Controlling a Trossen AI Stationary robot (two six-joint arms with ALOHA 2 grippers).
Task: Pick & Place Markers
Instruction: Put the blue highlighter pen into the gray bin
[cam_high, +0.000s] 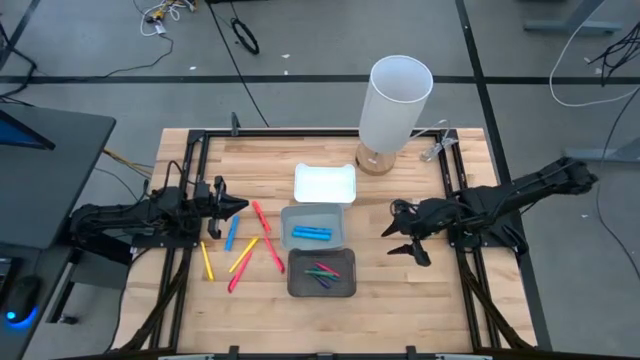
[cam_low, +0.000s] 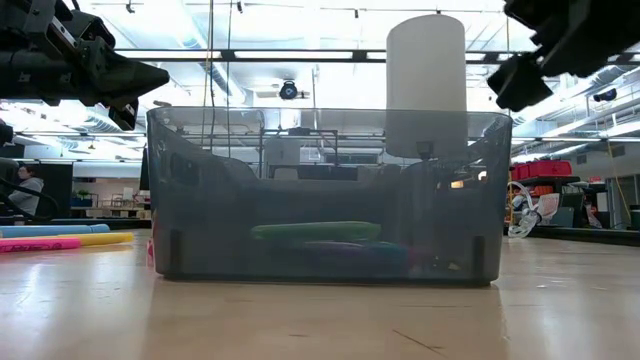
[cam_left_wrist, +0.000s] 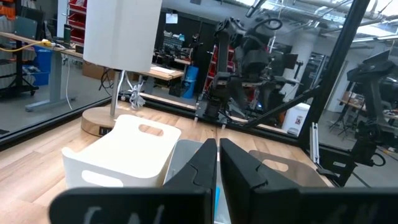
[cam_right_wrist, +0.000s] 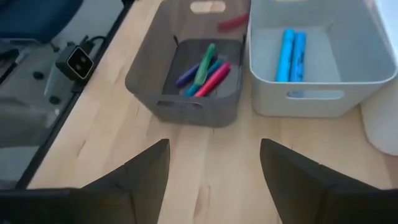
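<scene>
Several markers lie loose on the table left of the trays: red (cam_high: 262, 217), blue (cam_high: 232, 233), yellow (cam_high: 207, 260), orange (cam_high: 243, 255) and pink (cam_high: 235, 280) ones. Two blue markers (cam_right_wrist: 290, 54) lie in the light grey tray (cam_high: 340, 214). Green, pink, purple and blue markers (cam_right_wrist: 205, 70) lie in the dark grey tray (cam_high: 296, 288). My left gripper (cam_high: 238, 208) is shut and hovers level above the table's left side, near the red marker, with nothing in it. My right gripper (cam_right_wrist: 214, 144) is open, slanting down, right of the trays (cam_high: 391, 241), and holds nothing.
A white tray (cam_high: 325, 183) stands behind the light grey one. A tall white cylinder (cam_high: 398, 100) on a round wooden base (cam_high: 372, 160) stands at the far edge. Black frame rails (cam_high: 190, 170) run along the table's sides. Bare wood lies between the dark tray and my right gripper.
</scene>
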